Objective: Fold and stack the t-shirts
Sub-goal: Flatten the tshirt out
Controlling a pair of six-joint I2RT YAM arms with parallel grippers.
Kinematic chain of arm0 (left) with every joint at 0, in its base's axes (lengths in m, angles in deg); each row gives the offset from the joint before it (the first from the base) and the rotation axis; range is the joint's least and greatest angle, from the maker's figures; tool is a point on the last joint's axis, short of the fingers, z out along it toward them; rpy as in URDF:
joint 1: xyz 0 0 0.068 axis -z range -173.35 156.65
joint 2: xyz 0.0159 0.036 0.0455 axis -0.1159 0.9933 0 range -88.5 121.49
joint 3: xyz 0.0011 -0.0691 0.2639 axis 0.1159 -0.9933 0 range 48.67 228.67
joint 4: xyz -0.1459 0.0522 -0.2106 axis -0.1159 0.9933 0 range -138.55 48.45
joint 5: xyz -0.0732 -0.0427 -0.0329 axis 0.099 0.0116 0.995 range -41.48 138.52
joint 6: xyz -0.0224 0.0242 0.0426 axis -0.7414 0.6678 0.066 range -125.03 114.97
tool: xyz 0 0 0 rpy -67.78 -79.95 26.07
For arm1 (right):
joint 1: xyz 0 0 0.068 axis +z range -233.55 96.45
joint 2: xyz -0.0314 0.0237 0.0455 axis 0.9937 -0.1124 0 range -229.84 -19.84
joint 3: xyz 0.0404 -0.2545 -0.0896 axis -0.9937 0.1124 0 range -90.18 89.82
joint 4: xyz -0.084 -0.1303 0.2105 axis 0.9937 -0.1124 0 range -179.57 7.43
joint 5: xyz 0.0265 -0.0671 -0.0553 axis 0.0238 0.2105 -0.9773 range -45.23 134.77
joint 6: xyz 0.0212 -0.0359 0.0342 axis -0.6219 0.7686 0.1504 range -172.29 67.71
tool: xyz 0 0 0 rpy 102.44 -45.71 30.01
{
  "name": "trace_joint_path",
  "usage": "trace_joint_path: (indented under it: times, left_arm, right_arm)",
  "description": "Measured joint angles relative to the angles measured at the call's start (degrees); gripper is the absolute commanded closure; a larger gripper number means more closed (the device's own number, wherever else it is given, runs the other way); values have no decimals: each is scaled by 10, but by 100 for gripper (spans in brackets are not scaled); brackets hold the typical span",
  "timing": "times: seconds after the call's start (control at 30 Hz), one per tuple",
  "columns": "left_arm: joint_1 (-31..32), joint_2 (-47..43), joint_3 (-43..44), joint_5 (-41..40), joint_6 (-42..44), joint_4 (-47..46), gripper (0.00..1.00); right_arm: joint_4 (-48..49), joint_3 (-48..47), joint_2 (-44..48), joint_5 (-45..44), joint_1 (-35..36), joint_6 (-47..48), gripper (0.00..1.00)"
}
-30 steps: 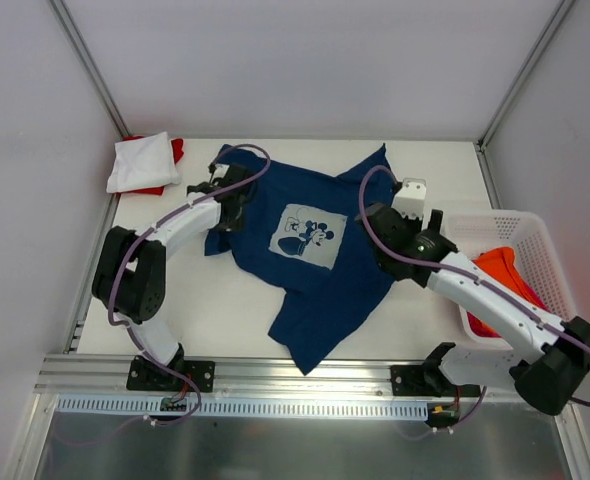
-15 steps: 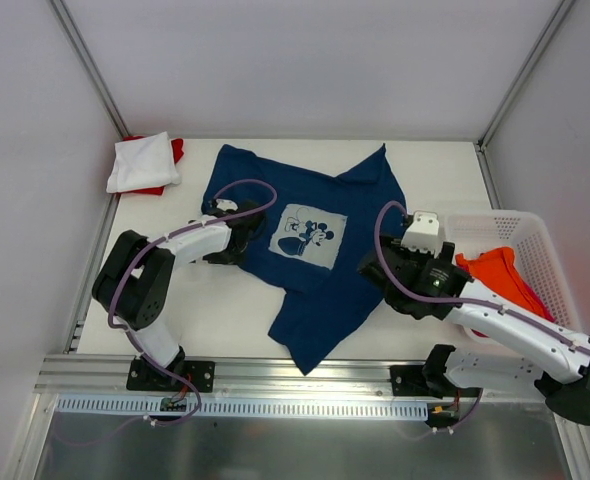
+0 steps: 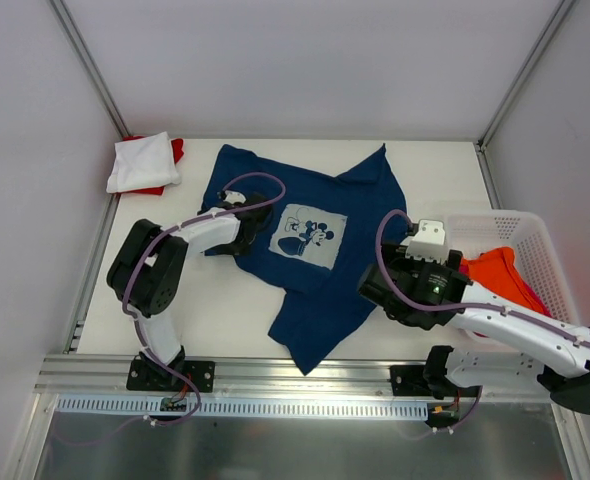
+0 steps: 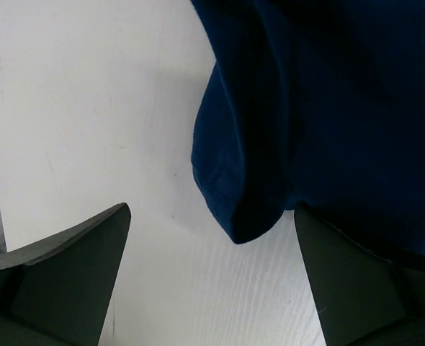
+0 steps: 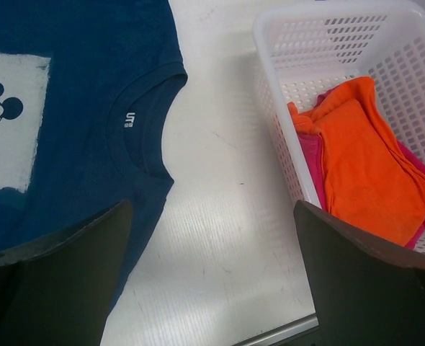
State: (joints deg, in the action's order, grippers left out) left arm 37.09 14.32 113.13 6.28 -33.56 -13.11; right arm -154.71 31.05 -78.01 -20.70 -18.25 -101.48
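Observation:
The navy blue t-shirt (image 3: 315,255) with its pale cartoon print (image 3: 308,236) lies spread, front up, mid-table. My left gripper (image 3: 242,238) is open at the shirt's left edge; in the left wrist view the gripper (image 4: 212,288) has a navy hem corner (image 4: 248,209) just ahead of it, held by neither finger. My right gripper (image 3: 377,290) is open and empty beside the shirt's right edge; in the right wrist view the gripper (image 5: 212,281) hangs over bare table near the collar (image 5: 137,122). A folded white t-shirt (image 3: 140,162) lies on a red one (image 3: 176,149) at the far left corner.
A white lattice basket (image 3: 540,235) stands at the right edge, holding an orange t-shirt (image 3: 495,272) over a magenta one (image 5: 310,162); the basket's wall (image 5: 281,122) is close to my right gripper. Frame posts rise at the far corners.
The shirt's far left part stayed spread flat. My left gripper moved nearer along the shirt's left edge. My right gripper drew back from the collar toward the near edge.

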Motion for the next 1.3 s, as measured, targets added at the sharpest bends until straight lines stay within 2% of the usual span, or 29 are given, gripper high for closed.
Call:
trace_joint_path:
  times: [0.3, 0.33, 0.37, 0.4, 0.43, 0.5, 0.53, 0.6, 0.63, 0.67, 0.73, 0.83, 0.93, 1.1, 1.3]
  left_arm:
    - [-9, 10, 0, 11, 31, -32, 2]
    - [-11, 10, 0, 13, 35, -36, 4]
    - [-13, 10, 0, 15, 40, -41, 10]
    - [-16, 10, 0, 16, 41, -43, 10]
    - [-18, 10, 0, 17, 44, -46, 22]
    - [-21, 10, -1, 19, 49, -52, 31]
    - [-24, 10, -1, 19, 51, -53, 40]
    - [-24, 7, -6, 19, 52, -59, 50]
    - [-26, 5, -9, 20, 52, -60, 57]
    - [-28, 3, -12, 20, 52, -62, 69]
    - [-28, 1, -15, 22, 53, -65, 82]
    - [-28, 1, -17, 23, 55, -66, 88]
    - [-31, 1, -19, 25, 54, -70, 99]
    - [-35, -19, -30, 25, 56, -70, 100]
    - [-39, -77, -31, -9, 64, -70, 100]
  right_arm:
    - [-26, -2, -26, -11, 5, -44, 1]
    - [-28, -2, -28, -12, 6, -47, 0]
    - [-29, -2, -31, -12, 7, -51, 0]
    - [-30, -2, -33, -13, 9, -55, 1]
    - [-31, -2, -37, -13, 9, -60, 1]
    - [-33, -2, -48, -14, 10, -66, 0]
    - [-34, -2, -54, -14, 11, -70, 1]
    - [-34, -2, -71, -14, 16, -79, 0]
    - [-35, -4, -78, -14, 19, -85, 0]
    - [-35, -7, -86, -14, 23, -91, 1]
    - [-35, -13, -97, -14, 31, -103, 1]
    - [-35, -22, -107, -13, 45, -122, 1]
    - [-36, -26, -115, -11, 65, -143, 1]
    - [-36, -26, -144, -2, 117, -190, 1]
    - [-35, -32, -223, 13, 154, -242, 0]
